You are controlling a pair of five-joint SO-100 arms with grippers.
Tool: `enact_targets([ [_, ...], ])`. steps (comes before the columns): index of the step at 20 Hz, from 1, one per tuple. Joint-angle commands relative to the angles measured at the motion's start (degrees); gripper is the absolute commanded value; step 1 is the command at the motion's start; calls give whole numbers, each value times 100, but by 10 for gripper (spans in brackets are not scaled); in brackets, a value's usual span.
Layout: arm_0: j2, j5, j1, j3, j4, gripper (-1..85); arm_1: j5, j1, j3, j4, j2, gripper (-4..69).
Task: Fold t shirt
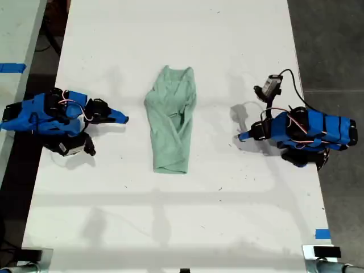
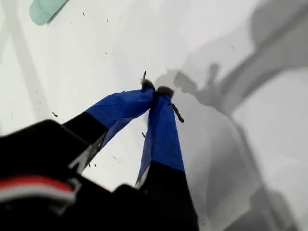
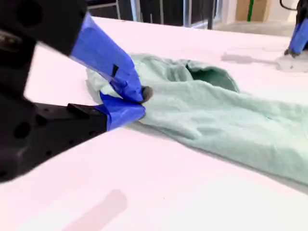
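Pale mint-green t shirt (image 1: 170, 122) lying wrinkled and folded into a narrow strip mid-surface, neck opening at the exterior view's top end. White surface (image 1: 227, 216) bare around it. Well apart from the cloth, one blue arm (image 1: 51, 114) at the exterior view's left, another blue arm (image 1: 307, 131) at its right, neither touching the garment. My first tool (image 2: 156, 91) closed tip to tip, holding nothing. My second tool (image 3: 139, 98) close beside the shirt, tips together, nothing gripped.
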Motion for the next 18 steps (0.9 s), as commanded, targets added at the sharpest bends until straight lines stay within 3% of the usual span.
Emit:
enact_targets([
  [1, 105, 53, -475, 255, 158, -3, -44, -26, 343, 9, 88, 13],
  [5, 105, 299, -536, 255, 185, 11, -26, -26, 343, 9, 88, 13],
  [9, 105, 633, -1116, 246, 193, 1, -44, -26, 343, 9, 88, 13],
  [13, 105, 554, -545, 246, 185, -3, -44, -35, 343, 9, 88, 13],
  [18, 105, 519, -396, 246, 185, -3, 9, -141, 343, 9, 88, 12],
])
